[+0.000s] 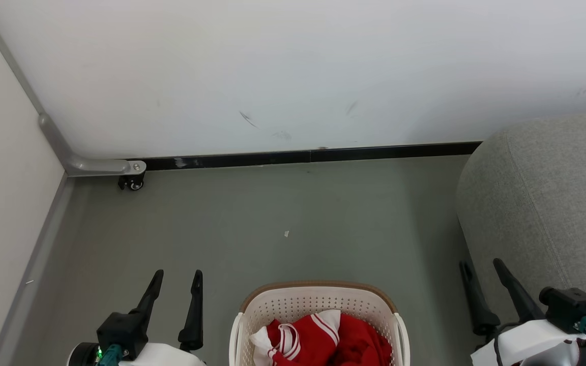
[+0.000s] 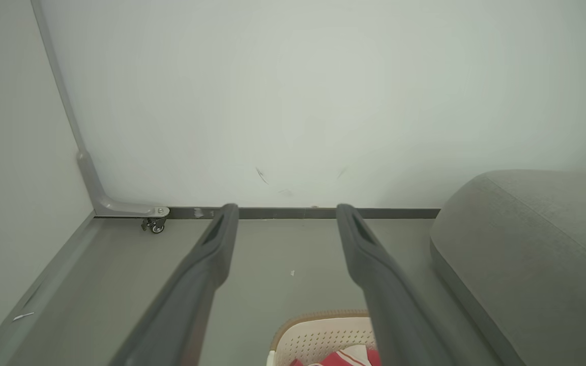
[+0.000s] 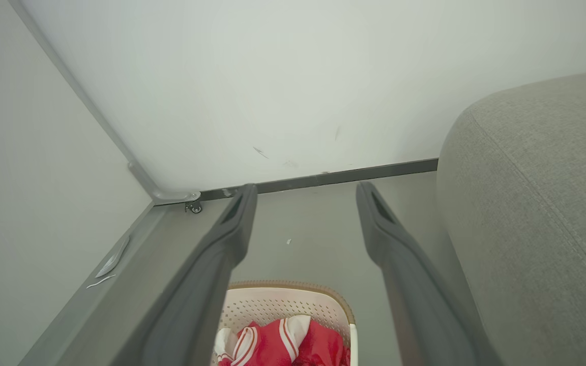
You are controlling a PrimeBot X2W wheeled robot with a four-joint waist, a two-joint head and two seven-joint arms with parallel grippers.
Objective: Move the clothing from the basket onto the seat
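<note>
The cream basket (image 1: 318, 295) with its brown rim band stands on the floor at the bottom centre of the head view, cut off by the frame edge. Red clothing (image 1: 323, 338) with white striped trim lies bunched inside it. The grey seat (image 1: 547, 203) rises at the right. My left gripper (image 1: 177, 277) hovers open to the basket's left, my right gripper (image 1: 481, 265) open between basket and seat. Both hold nothing. The wrist views show the basket (image 2: 318, 330) (image 3: 293, 300), the clothing (image 2: 339, 358) (image 3: 277, 343) and the seat (image 2: 527, 254) (image 3: 537, 203) past spread fingers (image 2: 216, 244) (image 3: 237, 223).
A white wall (image 1: 293, 76) with a dark skirting strip closes the far side. At the left stands a pale panel on a grey frame with a small caster (image 1: 133, 182). Grey floor (image 1: 283, 213) lies open beyond the basket, with a tiny scrap (image 1: 286, 234) on it.
</note>
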